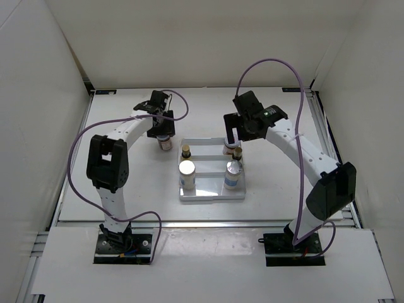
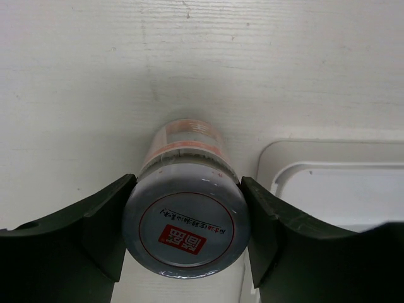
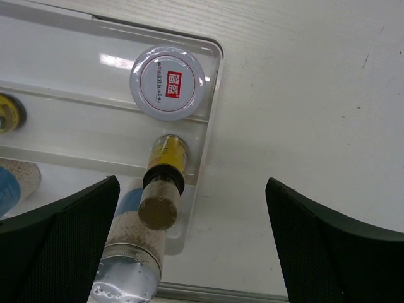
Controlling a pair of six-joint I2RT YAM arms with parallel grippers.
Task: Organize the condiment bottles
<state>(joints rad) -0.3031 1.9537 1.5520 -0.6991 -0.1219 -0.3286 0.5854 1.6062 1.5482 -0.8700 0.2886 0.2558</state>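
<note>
Five condiment bottles [image 1: 232, 175] stand in the white rectangular divided tray [image 1: 208, 193]. The sixth, a squat white-lidded jar with red marking [image 2: 186, 230], waits just left of it, clasped by the left gripper [image 2: 187, 184]. The right gripper [image 3: 192, 186] hovers over the tray's right edge, spread wide and empty.
</note>
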